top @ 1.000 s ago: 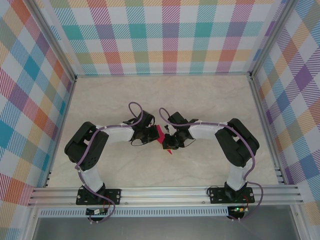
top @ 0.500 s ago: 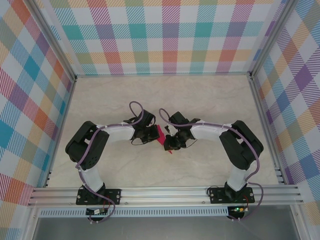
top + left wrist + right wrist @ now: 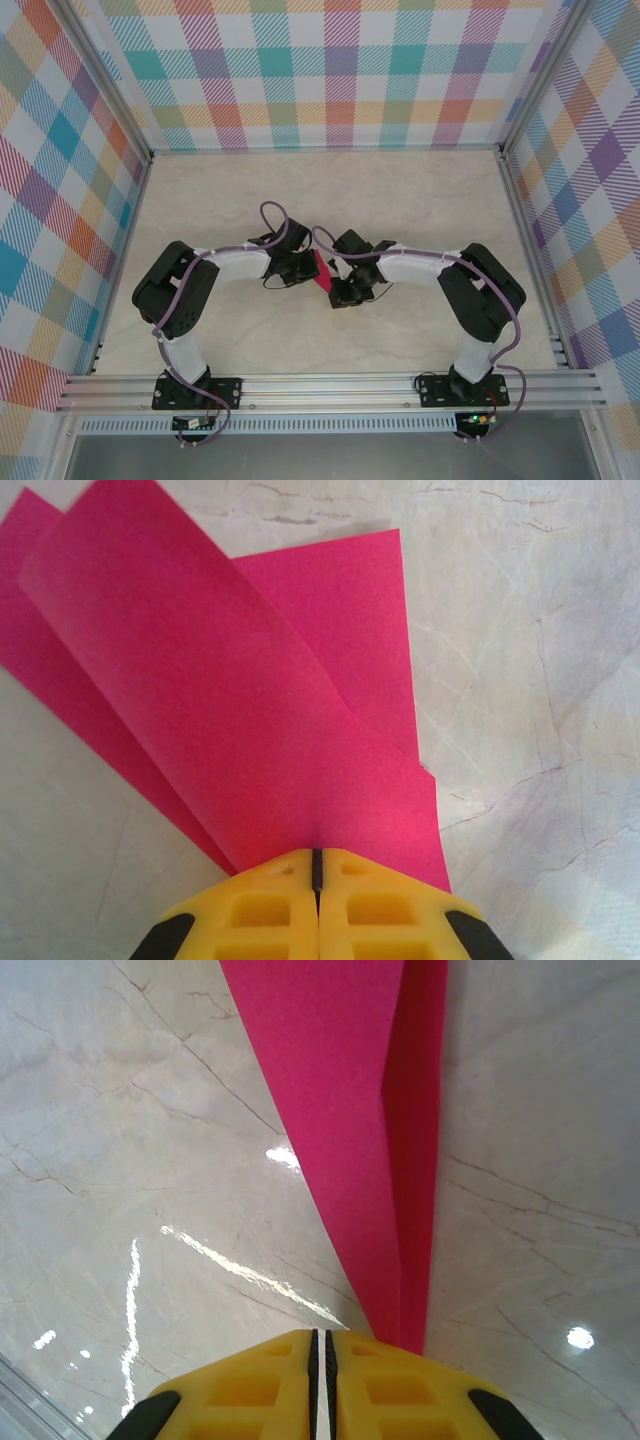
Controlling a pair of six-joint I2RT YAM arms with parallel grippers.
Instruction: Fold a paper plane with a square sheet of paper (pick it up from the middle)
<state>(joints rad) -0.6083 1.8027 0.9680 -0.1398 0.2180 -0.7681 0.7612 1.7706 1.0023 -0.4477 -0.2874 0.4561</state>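
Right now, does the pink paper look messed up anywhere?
A little. In the left wrist view the pink paper looks untidy: its folded layers fan apart, and their edges do not line up. No tear shows.

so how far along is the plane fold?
Done: pink paper is folded to a narrow creased point, per right wrist view. In hand: left end effector shut on its layers, right end effector part open at the tip. Left: layers fan loose, wings not pressed flat.
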